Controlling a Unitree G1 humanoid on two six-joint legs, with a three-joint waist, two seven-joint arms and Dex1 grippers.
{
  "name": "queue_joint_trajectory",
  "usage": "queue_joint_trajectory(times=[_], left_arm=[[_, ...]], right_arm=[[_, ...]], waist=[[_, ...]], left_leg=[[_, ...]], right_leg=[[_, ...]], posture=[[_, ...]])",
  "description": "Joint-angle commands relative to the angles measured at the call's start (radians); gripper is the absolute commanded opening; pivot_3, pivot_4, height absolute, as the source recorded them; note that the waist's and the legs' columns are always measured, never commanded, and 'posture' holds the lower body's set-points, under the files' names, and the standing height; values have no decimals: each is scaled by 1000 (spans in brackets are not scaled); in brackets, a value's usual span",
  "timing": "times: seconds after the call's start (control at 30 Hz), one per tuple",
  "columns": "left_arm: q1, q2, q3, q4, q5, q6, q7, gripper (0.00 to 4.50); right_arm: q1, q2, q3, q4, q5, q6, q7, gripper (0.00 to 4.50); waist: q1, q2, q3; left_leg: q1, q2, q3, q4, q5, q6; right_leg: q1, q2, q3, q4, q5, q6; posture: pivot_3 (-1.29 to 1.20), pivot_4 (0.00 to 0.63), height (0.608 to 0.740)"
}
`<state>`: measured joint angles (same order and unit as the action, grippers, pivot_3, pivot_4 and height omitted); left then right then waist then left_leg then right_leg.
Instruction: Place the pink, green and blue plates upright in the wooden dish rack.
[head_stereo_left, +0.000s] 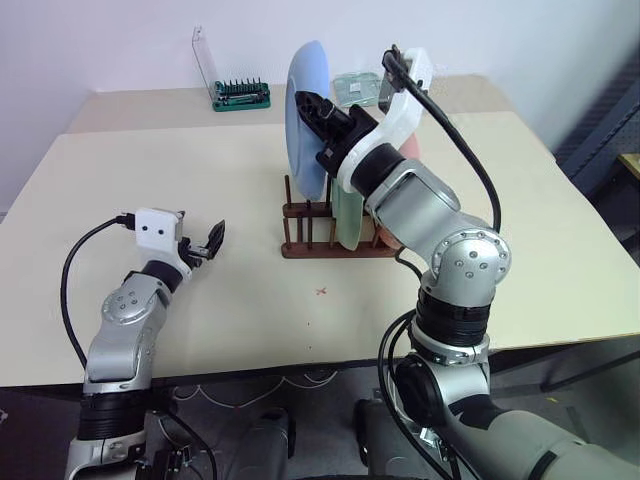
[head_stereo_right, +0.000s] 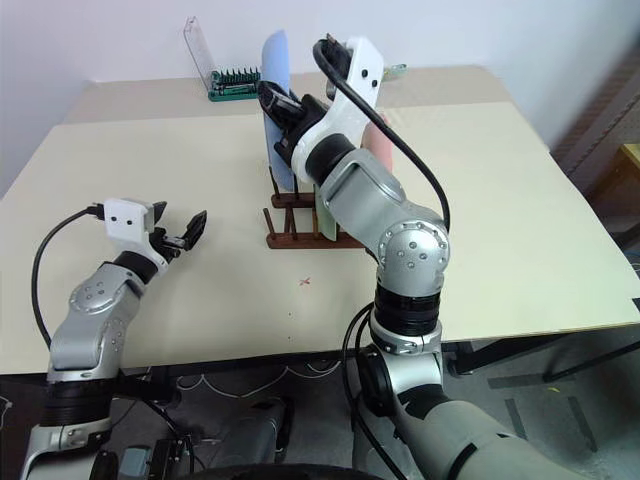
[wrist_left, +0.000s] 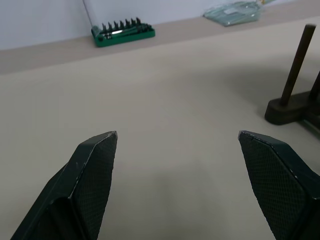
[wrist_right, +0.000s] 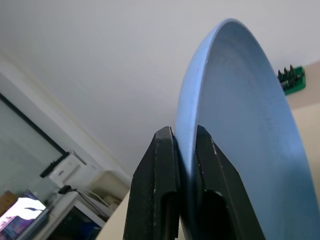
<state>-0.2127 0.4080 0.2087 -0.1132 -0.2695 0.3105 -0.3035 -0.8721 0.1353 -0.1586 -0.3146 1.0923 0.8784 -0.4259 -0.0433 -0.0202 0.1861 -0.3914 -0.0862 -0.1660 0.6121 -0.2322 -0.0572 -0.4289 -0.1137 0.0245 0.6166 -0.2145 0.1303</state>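
Right gripper (wrist_right: 186, 145) raised, clamped on upright blue plate (head_stereo_left: 305, 110); left gripper (head_stereo_left: 205, 243) low, agape.

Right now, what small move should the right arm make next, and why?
Probably lower the blue plate into the free pegs of the wooden dish rack. The right gripper pinches its rim and holds it upright above the rack, beside the green plate already standing there.

No legible txt, labels, brands or nos. anywhere in view.

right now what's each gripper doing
left gripper: open, holding nothing
right gripper: shut on the blue plate, upright above the rack
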Motion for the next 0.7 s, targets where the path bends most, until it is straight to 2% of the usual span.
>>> queue_joint_trajectory(times=[0.03,0.4,0.7], left_arm=[[-21,1,1,-2,9,-35,-11,3980],[-7,-7,9,1,14,-46,-18,3980],[-10,-18,7,10,20,-54,-21,3980]], right_arm=[[-21,68,-7,-22,102,-11,-75,0],[6,73,4,45,247,-82,-246,0],[-2,38,17,83,269,-120,-286,0]], waist=[[0,0,0],[-1,0,0],[-1,1,0]], left_leg=[[0,0,0,0,0,0],[0,0,0,0,0,0],[0,0,0,0,0,0]], right_leg=[[0,0,0,0,0,0],[0,0,0,0,0,0],[0,0,0,0,0,0]], posture=[[0,150,740],[0,150,740],[0,150,740]])
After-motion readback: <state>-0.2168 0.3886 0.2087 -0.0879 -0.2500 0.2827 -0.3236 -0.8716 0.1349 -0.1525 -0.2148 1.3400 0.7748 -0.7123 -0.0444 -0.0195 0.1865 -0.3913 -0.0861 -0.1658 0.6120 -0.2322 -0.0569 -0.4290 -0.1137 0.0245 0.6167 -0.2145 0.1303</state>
